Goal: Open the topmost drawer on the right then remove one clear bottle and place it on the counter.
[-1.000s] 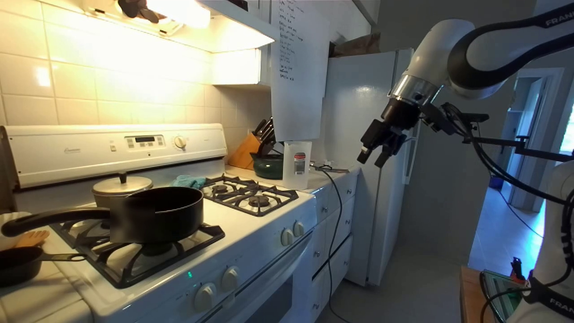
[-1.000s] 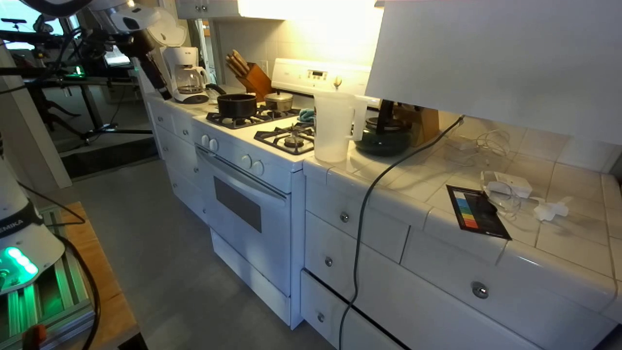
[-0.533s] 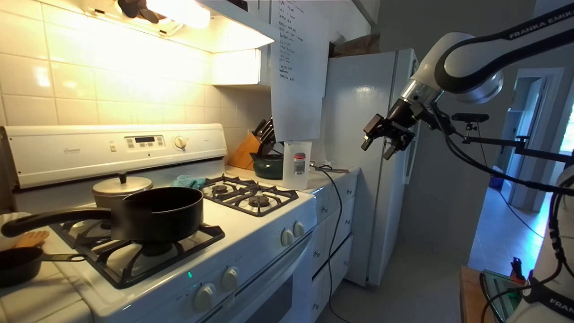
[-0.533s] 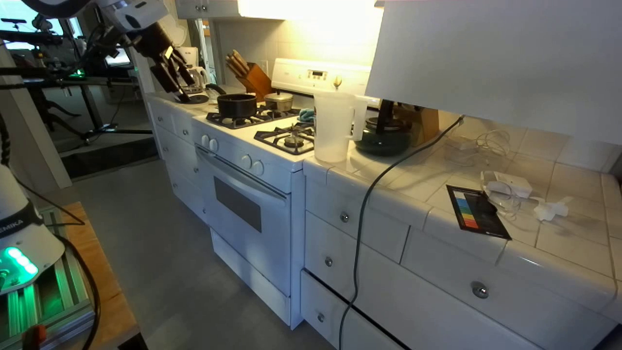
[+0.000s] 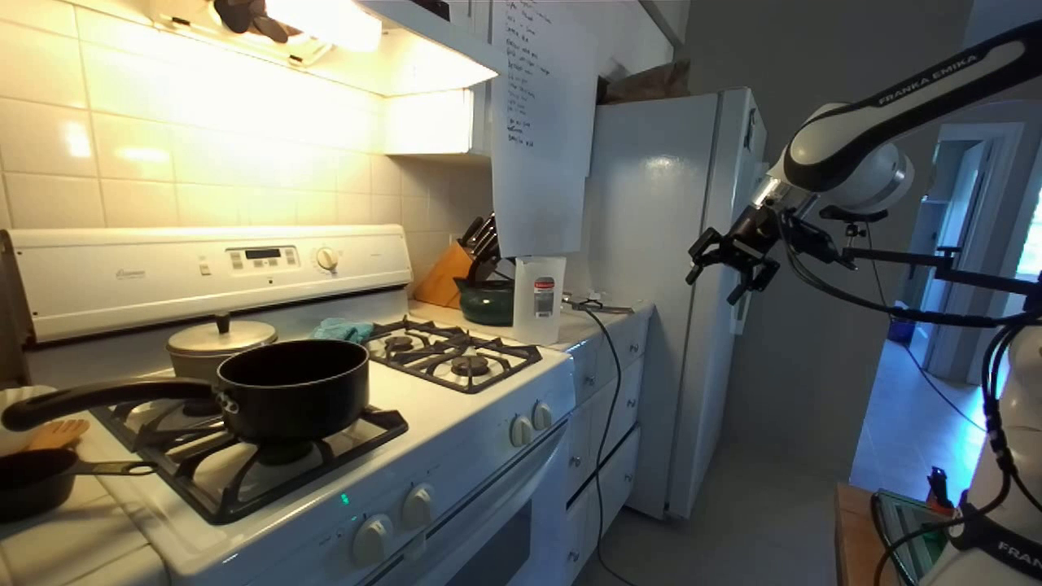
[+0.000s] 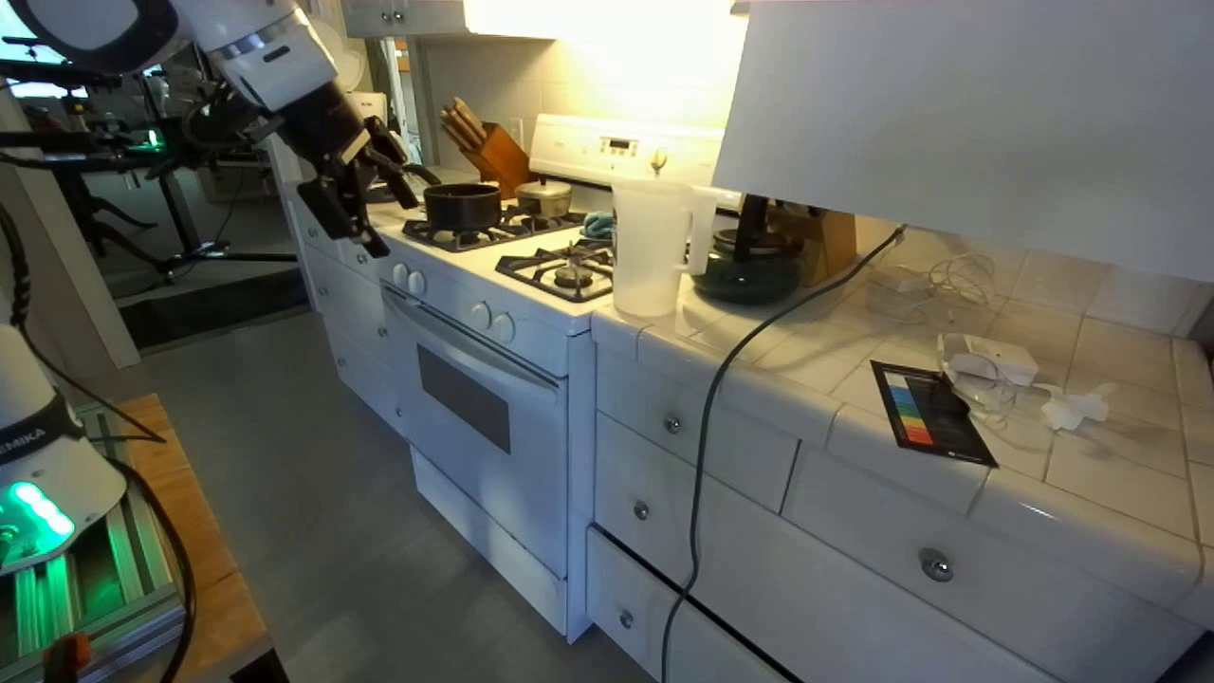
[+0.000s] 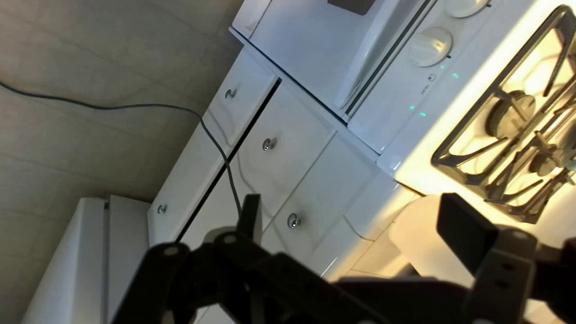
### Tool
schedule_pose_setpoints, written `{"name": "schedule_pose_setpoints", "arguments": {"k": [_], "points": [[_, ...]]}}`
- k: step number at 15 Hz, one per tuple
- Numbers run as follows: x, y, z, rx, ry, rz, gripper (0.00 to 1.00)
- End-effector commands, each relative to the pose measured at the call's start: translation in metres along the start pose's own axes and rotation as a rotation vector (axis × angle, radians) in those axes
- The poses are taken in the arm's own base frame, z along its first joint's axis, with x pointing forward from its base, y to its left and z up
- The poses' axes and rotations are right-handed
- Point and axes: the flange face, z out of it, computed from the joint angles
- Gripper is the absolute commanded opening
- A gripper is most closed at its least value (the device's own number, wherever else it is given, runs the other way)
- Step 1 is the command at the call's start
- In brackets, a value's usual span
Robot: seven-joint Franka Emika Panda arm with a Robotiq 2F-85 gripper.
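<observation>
My gripper point(image 5: 715, 286) is open and empty, in the air in front of the stove and cabinets. It also shows in an exterior view point(image 6: 394, 226) and in the wrist view point(image 7: 351, 208), its fingers wide apart. The topmost drawer point(image 6: 631, 384), white with a round knob point(image 6: 671, 423), is shut just right of the stove; it also shows in the wrist view point(image 7: 335, 175). A wider top drawer point(image 6: 882, 550) beside it is shut too. The pale tiled counter point(image 6: 787, 370) lies above them. The drawer's inside is hidden, and no clear bottle shows.
A translucent pitcher point(image 6: 650, 251) stands on the counter beside the stove point(image 5: 505, 391). A dark cable point(image 6: 707, 446) hangs across the drawer fronts. A black pot point(image 5: 297, 391) sits on the stove. The lowest drawer point(image 6: 626, 593) has a dark gap above it. A fridge point(image 5: 651, 203) stands beyond the counter.
The arm has moved, with the gripper shifting rightward in both exterior views and lower in one. The wrist has turned, so both fingers now show apart. The drawers are unchanged.
</observation>
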Motion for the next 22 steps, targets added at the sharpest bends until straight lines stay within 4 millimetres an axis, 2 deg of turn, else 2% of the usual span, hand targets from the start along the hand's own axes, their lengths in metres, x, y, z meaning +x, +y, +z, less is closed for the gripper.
{"name": "schedule_pose_setpoints", "arguments": {"k": [1,13,15,17,20,22], "points": [[0.01,0.022,0.007,0.02,-0.02,0.026,1.0],[0.008,0.019,0.007,-0.005,-0.02,0.02,1.0],[0.006,0.016,0.013,0.016,-0.044,-0.034,1.0],[0.019,0.031,0.023,0.049,-0.075,-0.059,1.0],[0.049,0.072,0.037,0.066,-0.07,0.006,1.0],[0.075,0.101,0.046,0.04,0.055,0.124,1.0]]}}
